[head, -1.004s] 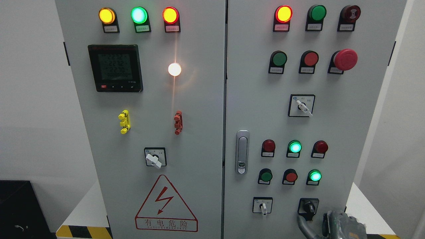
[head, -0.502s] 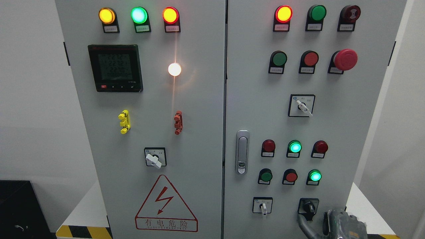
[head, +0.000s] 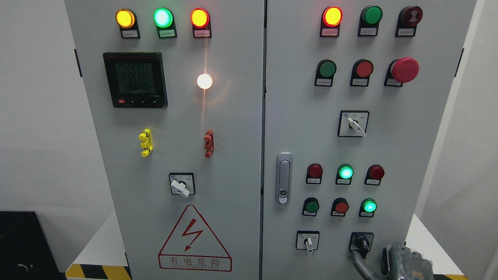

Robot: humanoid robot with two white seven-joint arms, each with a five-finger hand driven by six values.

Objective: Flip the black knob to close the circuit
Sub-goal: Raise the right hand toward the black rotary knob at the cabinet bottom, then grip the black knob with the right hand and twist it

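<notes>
Grey cabinet doors (head: pixel 218 128) filled my view; the black knob (head: pixel 362 242) sat low on the right door. My right hand (head: pixel 404 264) was just beneath it, grip unreadable. I judged the knob small, rigid and stiff-turning, best pinched across its ridge.

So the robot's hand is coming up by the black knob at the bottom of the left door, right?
Not quite. The head view shows the right hand coming up by the black knob at the bottom of the right door, not the left one.
</notes>
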